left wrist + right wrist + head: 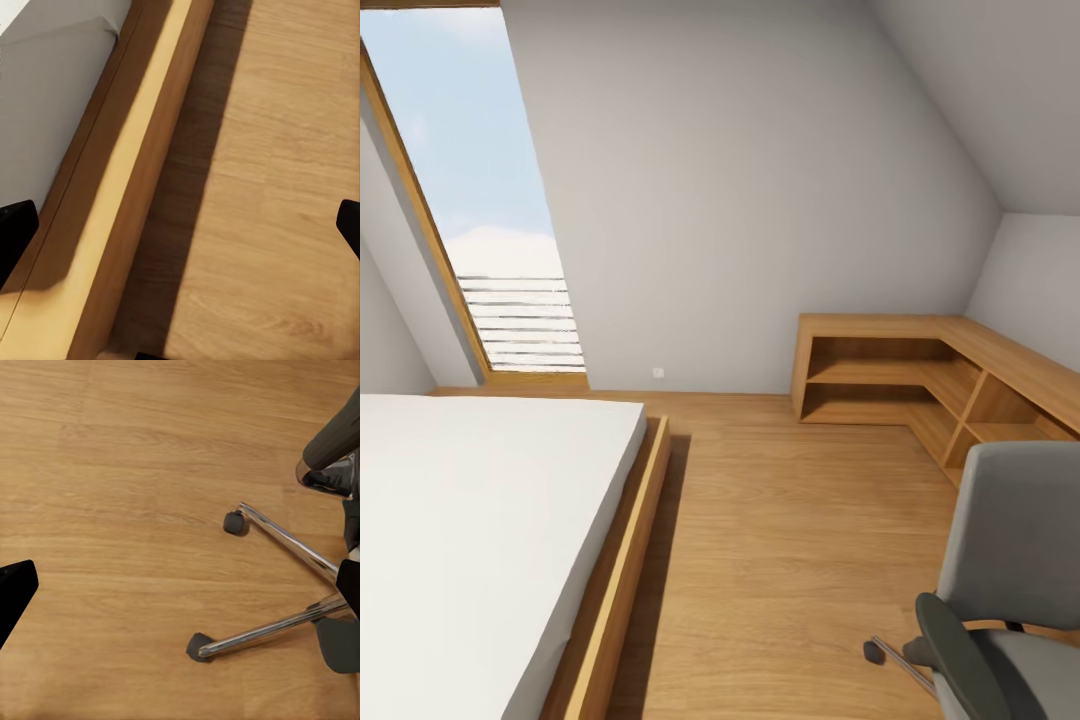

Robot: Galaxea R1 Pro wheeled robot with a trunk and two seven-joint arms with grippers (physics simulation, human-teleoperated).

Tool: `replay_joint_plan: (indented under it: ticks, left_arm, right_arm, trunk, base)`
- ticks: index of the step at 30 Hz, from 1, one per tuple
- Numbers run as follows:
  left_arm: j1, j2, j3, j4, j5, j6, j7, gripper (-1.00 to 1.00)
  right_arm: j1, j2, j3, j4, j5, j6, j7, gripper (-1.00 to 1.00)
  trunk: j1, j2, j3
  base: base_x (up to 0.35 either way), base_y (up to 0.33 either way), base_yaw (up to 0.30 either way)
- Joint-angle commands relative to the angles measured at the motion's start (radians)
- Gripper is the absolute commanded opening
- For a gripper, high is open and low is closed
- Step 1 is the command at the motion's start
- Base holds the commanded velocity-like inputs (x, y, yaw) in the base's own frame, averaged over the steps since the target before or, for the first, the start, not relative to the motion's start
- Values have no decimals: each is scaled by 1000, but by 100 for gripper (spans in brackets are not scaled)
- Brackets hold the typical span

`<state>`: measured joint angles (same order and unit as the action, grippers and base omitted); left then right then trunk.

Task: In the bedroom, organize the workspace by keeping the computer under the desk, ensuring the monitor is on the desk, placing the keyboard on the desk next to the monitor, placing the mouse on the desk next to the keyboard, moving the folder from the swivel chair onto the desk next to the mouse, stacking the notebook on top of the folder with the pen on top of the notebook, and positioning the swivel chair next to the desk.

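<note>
Head view: the bedroom's grey sloped walls (760, 200) frame a tall skylight (480, 200) over a white-topped bed (470, 540) in a light wood frame. An L-shaped wooden shelf unit (920, 385) lines the far corner. The swivel chair (1010, 560), grey back and black armrest, stands on the wood floor (780, 560) with one caster showing.

Left wrist view: the left pincer (180, 225) hangs with its black fingertips (15, 232) spread wide apart, holding nothing. Beneath it runs the bed frame's wooden edge (142, 172), with the grey mattress to one side and bare floor to the other.

Right wrist view: the right pincer (180, 592) is likewise spread apart and empty over the floor. Beyond one fingertip (13, 592) lies bare planking; by the other, the chair's chrome legs (285, 540) reach out on two dark casters (235, 523).
</note>
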<state>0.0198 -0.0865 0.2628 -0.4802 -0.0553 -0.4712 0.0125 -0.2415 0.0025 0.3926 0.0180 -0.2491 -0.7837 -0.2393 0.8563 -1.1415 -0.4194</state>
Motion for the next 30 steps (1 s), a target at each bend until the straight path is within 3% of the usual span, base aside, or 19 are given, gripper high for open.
replay_joint_plan:
  ticks: [1,24,30]
  left_arm:
    - [0,-1,4,-1,-6,-1,1,100]
    - [0,0,4,0,-6,-1,1,100]
    - [0,0,4,0,-6,-1,1,100]
  right_arm:
    - [-1,0,9,2,-6,-3,-3,100]
    - [-1,1,9,2,-8,-3,-3,100]
    - [-1,3,9,2,-9,-3,-2,100]
  trunk:
    - [0,-1,-1]
    - [0,-1,-1]
    - [0,-1,1]
  base:
    - [0,12,0]
    - [0,24,0]
    - [0,1,-116]
